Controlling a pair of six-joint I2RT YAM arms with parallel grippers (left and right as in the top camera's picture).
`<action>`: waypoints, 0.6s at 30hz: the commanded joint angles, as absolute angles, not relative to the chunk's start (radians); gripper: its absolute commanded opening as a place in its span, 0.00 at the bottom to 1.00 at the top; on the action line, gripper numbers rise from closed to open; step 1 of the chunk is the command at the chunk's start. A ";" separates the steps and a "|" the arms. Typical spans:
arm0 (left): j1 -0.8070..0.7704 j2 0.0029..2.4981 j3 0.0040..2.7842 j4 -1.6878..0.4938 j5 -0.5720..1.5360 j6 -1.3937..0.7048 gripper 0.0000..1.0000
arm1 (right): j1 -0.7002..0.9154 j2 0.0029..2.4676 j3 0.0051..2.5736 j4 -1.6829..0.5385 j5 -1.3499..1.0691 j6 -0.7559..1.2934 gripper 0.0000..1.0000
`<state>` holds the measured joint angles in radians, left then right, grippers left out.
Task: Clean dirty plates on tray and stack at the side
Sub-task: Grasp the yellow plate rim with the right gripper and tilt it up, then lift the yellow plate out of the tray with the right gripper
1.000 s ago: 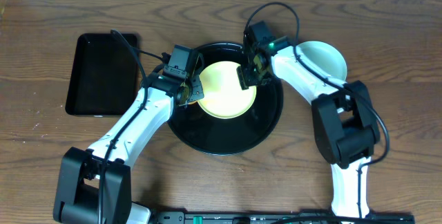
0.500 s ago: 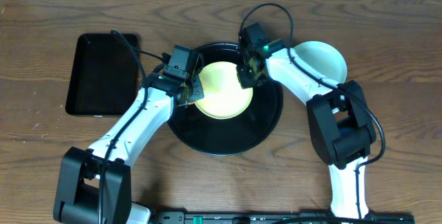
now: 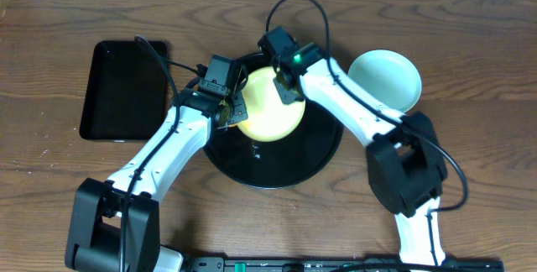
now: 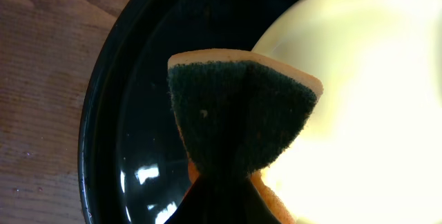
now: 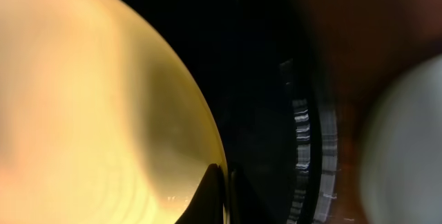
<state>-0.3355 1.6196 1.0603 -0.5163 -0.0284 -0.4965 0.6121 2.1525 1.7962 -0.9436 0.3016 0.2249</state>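
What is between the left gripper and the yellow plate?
A green-faced sponge, pinched in the left gripper, reaching the yellow plate; the left wrist view shows it.

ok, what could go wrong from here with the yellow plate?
1. The right gripper pinches the yellow plate only at its rim, seemingly tilted over the round tray; it could slip and drop.
2. The left gripper holds the sponge at the plate's other side; a hard wipe may lever the plate loose.
3. Both wrists sit close together and might collide.
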 commanded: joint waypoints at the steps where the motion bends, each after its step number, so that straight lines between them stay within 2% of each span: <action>1: -0.335 1.630 1.050 -0.516 -0.026 -0.490 0.09 | 0.607 2.058 1.849 -0.960 0.410 0.223 0.01; 10: -0.335 1.630 1.050 -0.515 -0.026 -0.491 0.09 | 0.618 1.925 1.851 -0.986 0.668 0.183 0.01; 18: -0.335 1.630 1.050 -0.516 -0.026 -0.491 0.09 | 0.644 1.838 1.851 -0.981 0.795 0.071 0.01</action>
<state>-0.3355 1.6196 1.0603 -0.5159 -0.0284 -0.4969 0.6220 1.8858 1.8336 -0.9829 0.6910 0.1371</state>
